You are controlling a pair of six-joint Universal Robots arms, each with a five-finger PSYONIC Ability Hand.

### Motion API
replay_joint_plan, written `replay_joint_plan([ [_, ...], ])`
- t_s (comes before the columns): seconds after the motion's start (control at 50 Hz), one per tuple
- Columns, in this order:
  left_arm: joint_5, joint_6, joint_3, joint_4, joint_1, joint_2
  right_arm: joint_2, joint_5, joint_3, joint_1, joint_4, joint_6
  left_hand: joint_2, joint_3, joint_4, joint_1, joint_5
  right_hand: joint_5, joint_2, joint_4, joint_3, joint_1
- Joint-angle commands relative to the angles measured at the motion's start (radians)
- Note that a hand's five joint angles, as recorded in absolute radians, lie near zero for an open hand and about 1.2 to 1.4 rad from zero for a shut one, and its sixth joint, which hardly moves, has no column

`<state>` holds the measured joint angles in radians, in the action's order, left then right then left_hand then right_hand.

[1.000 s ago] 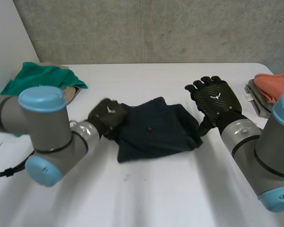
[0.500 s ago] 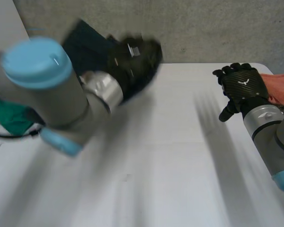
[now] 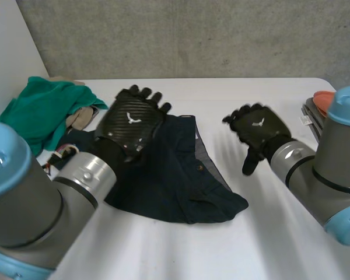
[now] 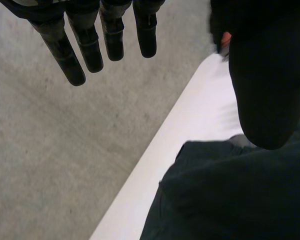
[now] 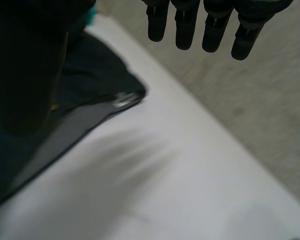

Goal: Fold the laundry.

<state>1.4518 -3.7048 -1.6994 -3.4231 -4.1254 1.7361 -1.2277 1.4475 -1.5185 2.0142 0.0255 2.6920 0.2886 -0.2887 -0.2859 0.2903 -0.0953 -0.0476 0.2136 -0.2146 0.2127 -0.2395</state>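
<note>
A dark navy garment [image 3: 181, 178] lies loosely spread on the white table [image 3: 181, 245], with a lighter inner band showing along its right edge. My left hand [image 3: 131, 119] hovers over the garment's left part, fingers straight and open, holding nothing. In the left wrist view its fingers [image 4: 90, 42] point past the table edge and the garment [image 4: 230, 195] lies under the palm. My right hand [image 3: 258, 125] is open just right of the garment, apart from it. In the right wrist view its fingers [image 5: 205, 25] are straight, and a corner of the garment [image 5: 97, 75] lies beside the thumb.
A green cloth [image 3: 41, 108] with a beige item [image 3: 81, 118] lies at the table's far left. An orange cloth [image 3: 322, 98] sits on a grey stack [image 3: 313, 114] at the far right edge. A concrete wall [image 3: 192, 35] rises behind the table.
The left hand swung the bunched garment up, then opened and let it go; the garment now lies spread on the table. The right hand drew away, then came back toward the garment's right side.
</note>
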Motion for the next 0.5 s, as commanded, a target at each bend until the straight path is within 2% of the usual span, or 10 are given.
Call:
replay_joint_plan([
  [0.02, -0.146, -0.001, 0.151, 0.252, -0.087, 0.118, 0.053, -0.007, 0.023, 0.037, 0.217, 0.074, -0.043, 0.043, 0.04, -0.045, 0.024, 0.048, -0.039, 0.04, -0.038, 0.065],
  [0.1, -0.211, -0.035, 0.266, 0.332, -0.131, 0.221, 0.048, 0.004, -0.028, 0.067, 0.195, 0.12, -0.037, 0.037, 0.034, -0.039, 0.018, 0.048, -0.039, 0.04, -0.038, 0.065],
  [0.26, -0.28, -0.086, 0.474, 0.45, -0.15, 0.401, 0.06, 0.063, -0.129, 0.104, 0.047, 0.077, -0.037, 0.037, 0.034, -0.039, 0.018, 0.048, -0.039, 0.04, -0.038, 0.065],
  [0.38, -0.284, -0.116, 0.639, 0.456, -0.145, 0.557, 0.079, 0.094, -0.19, 0.12, -0.108, 0.072, -0.037, 0.037, 0.034, -0.039, 0.018, 0.048, -0.039, 0.04, -0.038, 0.065],
  [0.5, -0.243, -0.168, 0.77, 0.461, -0.141, 0.686, 0.082, 0.096, -0.223, 0.152, -0.185, 0.103, -0.025, 0.025, 0.023, -0.027, 0.007, -0.02, 0.028, -0.027, 0.029, -0.002],
])
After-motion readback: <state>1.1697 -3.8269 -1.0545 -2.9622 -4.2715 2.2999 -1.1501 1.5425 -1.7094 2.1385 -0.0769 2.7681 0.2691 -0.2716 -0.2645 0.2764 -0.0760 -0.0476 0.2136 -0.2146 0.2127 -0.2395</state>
